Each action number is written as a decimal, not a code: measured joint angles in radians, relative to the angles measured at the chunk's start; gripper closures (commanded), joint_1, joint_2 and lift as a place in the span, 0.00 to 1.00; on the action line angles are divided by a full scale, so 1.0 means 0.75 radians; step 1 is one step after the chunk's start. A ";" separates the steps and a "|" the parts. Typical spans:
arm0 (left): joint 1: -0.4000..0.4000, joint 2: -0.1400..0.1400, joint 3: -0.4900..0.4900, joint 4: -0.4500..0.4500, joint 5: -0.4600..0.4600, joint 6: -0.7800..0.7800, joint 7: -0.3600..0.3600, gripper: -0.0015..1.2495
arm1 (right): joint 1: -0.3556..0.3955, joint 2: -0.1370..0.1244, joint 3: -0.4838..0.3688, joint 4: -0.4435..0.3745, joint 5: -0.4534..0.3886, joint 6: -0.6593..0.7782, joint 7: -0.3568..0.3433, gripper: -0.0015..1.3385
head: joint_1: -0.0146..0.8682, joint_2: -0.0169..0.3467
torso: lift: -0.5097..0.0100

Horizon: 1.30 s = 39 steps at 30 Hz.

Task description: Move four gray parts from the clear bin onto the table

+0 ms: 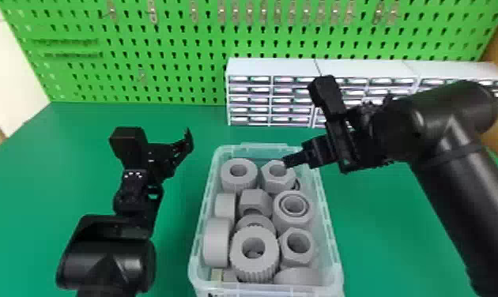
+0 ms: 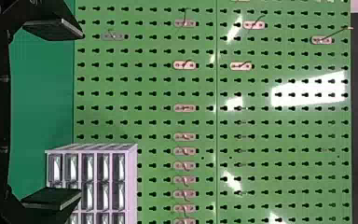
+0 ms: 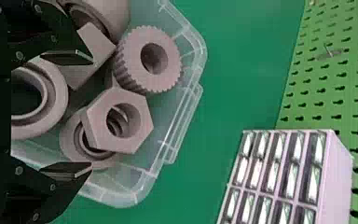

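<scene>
Green tabletop (image 1: 173, 245) runs across the lower and middle frame, and we see the clear bin (image 1: 333, 237) standing on it, low and just right of centre. Nearest us, at the bottom of the bin, a large knurled ring (image 1: 270, 254) sits high among the gray parts (image 1: 216, 241), its hole facing up. Right of it we find a hex nut (image 1: 287, 256), with a ringed piece (image 1: 280, 209) above that. More gray parts crowd the middle of the bin, some on their sides. At its far end, another knurled ring (image 1: 238, 184) lies at the left and another hex nut (image 1: 276, 185) at the right.

The left gripper (image 1: 185, 143) hangs left of the bin, well apart from it; its wrist view shows us two fingers spread wide, with nothing between them. The right gripper (image 1: 287, 161) reaches in from the right, its tip over the far hex nut. In its wrist view we see the fingers well parted and gripping nothing.

Beyond, white drawer units (image 1: 272, 67) stand across the upper right, and behind them we have a green pegboard (image 1: 161, 39) filling the top, with small metal hooks (image 1: 153, 14) along it.
</scene>
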State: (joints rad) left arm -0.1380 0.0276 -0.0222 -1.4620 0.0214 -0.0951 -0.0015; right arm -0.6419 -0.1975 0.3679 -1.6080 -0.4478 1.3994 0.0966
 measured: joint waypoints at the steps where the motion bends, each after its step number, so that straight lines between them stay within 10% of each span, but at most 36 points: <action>1: 0.000 0.000 0.000 0.000 0.000 0.000 0.000 0.08 | -0.002 0.001 0.011 0.006 -0.004 -0.003 0.000 0.34 | 0.80 0.24 | 0.88; 39: 0.010 0.040 -0.009 -0.002 0.022 0.000 0.000 0.08 | -0.030 0.027 0.227 0.220 -0.161 -0.037 -0.002 0.34 | 0.80 0.24 | 0.88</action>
State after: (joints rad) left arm -0.1306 0.0578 -0.0287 -1.4634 0.0383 -0.0951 -0.0015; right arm -0.6642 -0.1775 0.5382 -1.4430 -0.5686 1.3714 0.0951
